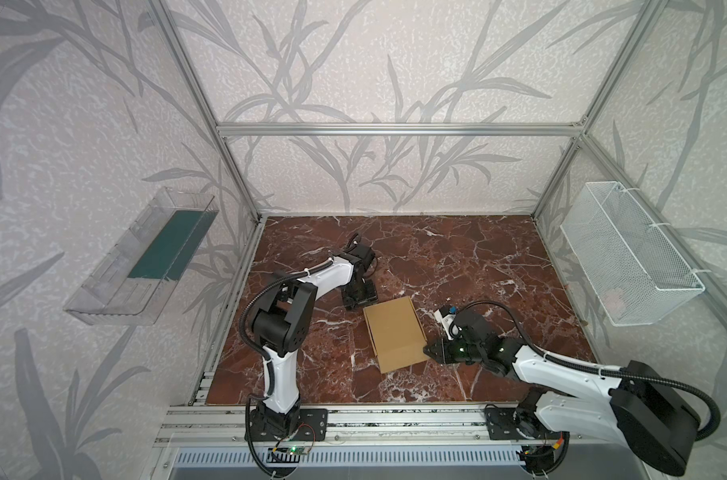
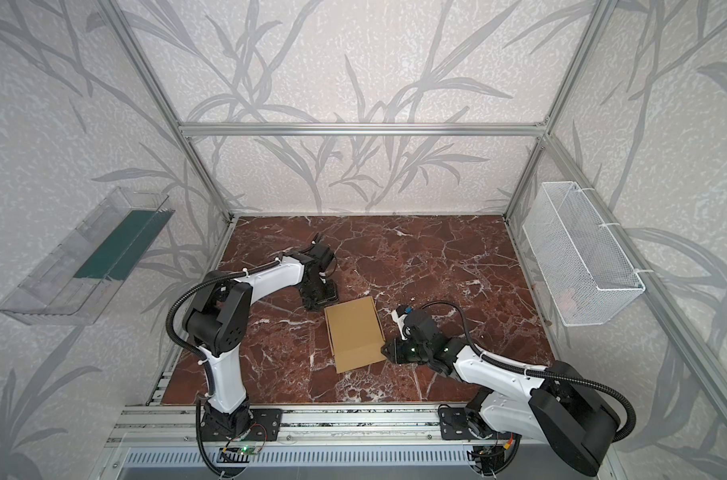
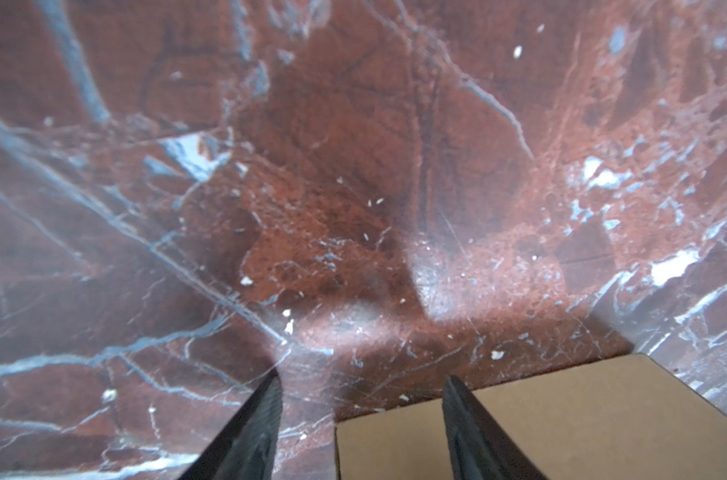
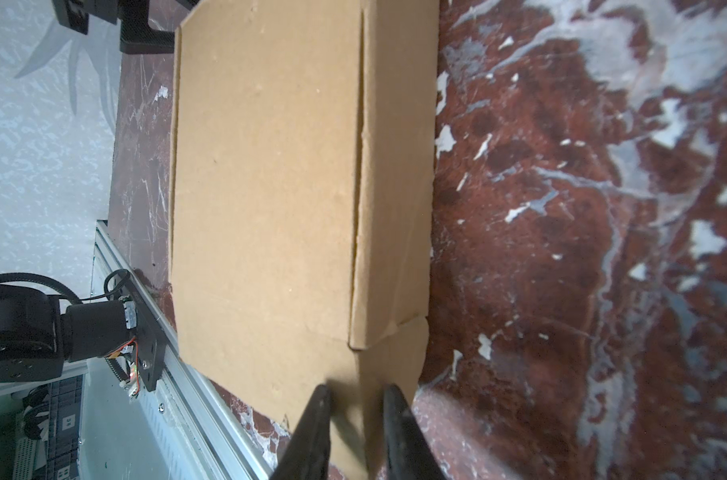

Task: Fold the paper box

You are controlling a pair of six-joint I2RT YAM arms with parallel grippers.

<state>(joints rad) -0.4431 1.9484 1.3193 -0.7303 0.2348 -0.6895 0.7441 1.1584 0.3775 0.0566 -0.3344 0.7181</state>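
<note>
Paper box (image 1: 395, 334) lies near the middle of the marble table (image 1: 457, 257) and looks already closed into a shallow carton with its lid down. The step in hand therefore seems to be the last tucking or pressing at its near right corner. Right gripper (image 4: 357, 388) sits at that corner with its jaws narrowly apart and cardboard showing between the fingers; I cannot tell whether it pinches the flap or only straddles it. Left gripper (image 3: 361, 380) stands open and empty just beside the far left corner, one finger over the box edge. The next move likely calls for a firm push on that corner flap while the left gripper steadies the far side against sliding.
</note>
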